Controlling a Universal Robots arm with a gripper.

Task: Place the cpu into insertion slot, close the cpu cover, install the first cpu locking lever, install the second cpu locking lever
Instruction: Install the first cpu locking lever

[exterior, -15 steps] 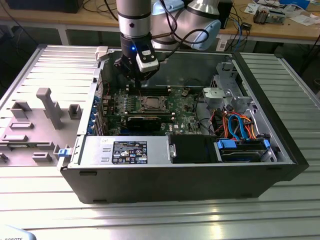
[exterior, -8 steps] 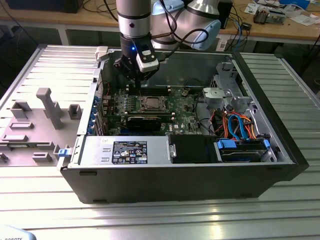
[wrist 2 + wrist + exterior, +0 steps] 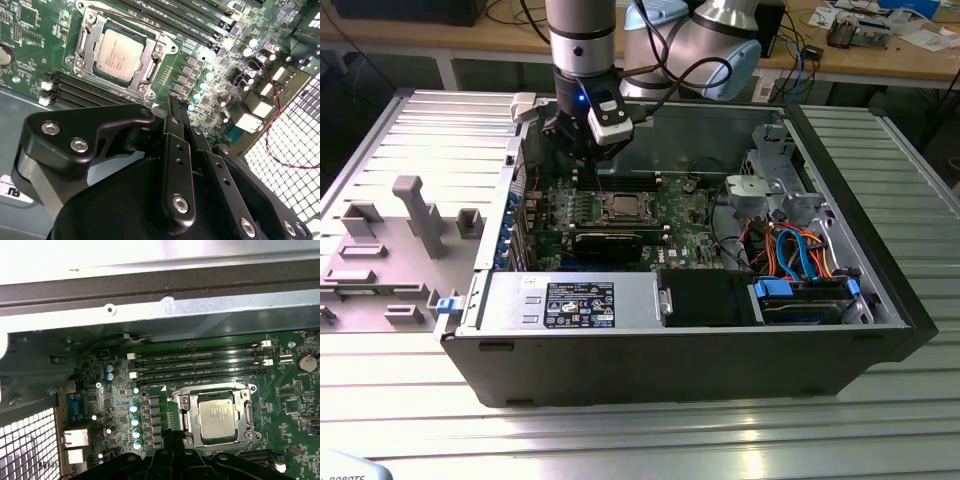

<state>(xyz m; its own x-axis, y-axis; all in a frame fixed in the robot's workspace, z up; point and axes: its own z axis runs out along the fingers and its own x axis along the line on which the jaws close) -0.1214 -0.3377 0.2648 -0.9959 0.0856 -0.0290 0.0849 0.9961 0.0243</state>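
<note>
Robotics lab or electronics workshop.
An opened computer case (image 3: 670,370) sits on a ribbed aluminium surface (image 3: 640,440) beside a grey fixture plate (image 3: 380,200); behind, wooden workbenches (image 3: 860,62) carry cables (image 3: 510,12) and small electronic parts (image 3: 850,30).

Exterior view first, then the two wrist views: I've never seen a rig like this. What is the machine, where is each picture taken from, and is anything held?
The exterior view looks from off the arm at a robot arm reaching down into an open computer case on a ribbed metal table. Both wrist views come from cameras riding on the arm, looking past the black gripper at the green circuit board. There the cpu lies in the insertion slot, and the cpu cover appears to be down around it. The fingers look shut together, with nothing held.
</note>
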